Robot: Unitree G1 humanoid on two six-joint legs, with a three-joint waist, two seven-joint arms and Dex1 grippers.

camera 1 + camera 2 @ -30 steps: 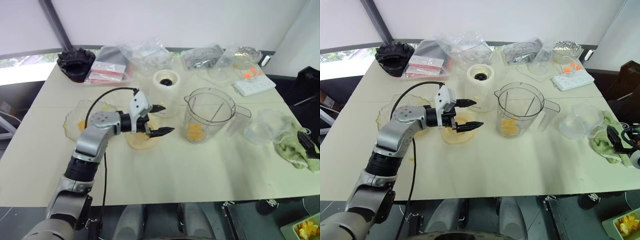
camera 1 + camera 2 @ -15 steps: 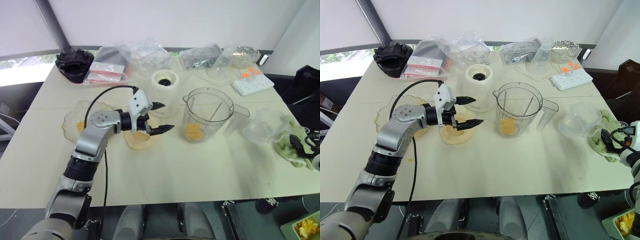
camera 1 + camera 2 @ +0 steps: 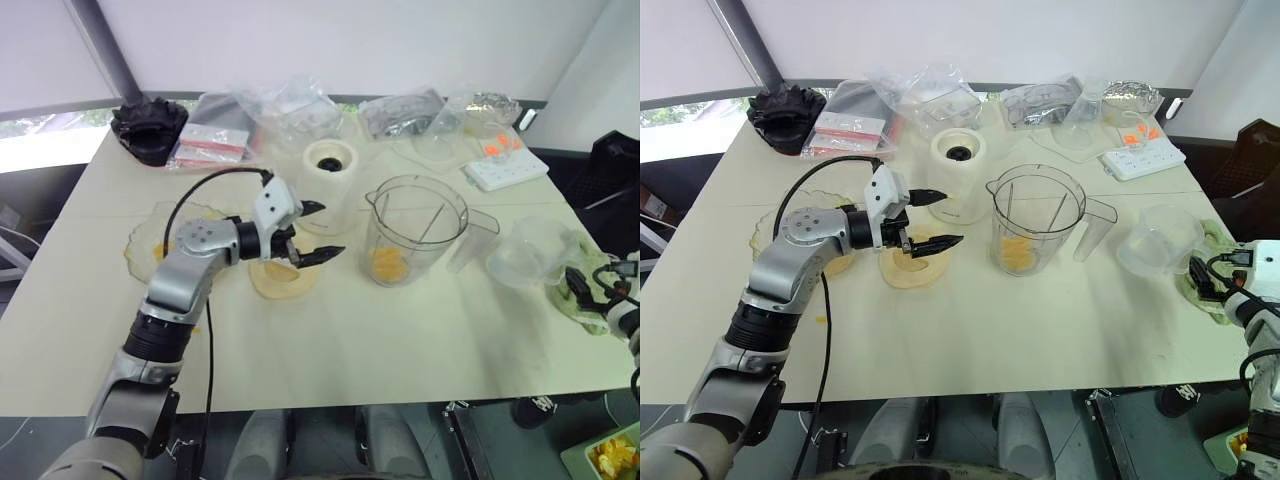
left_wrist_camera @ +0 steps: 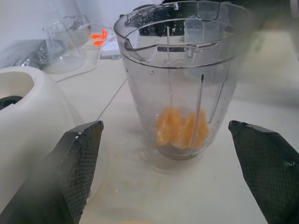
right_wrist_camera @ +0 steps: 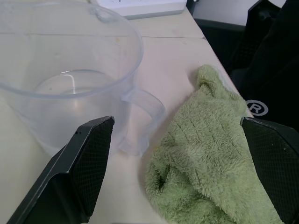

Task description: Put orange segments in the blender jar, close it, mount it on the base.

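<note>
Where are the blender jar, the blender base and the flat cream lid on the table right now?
blender jar (image 3: 417, 232), left eye view, on its clear front wall.
base (image 3: 958, 185), right eye view, on its cream side below the black socket.
lid (image 3: 912, 268), right eye view, on its near rim under the left tool.

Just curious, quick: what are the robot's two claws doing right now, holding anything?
Left gripper: open, holding nothing.
Right gripper: open, holding nothing.
</note>
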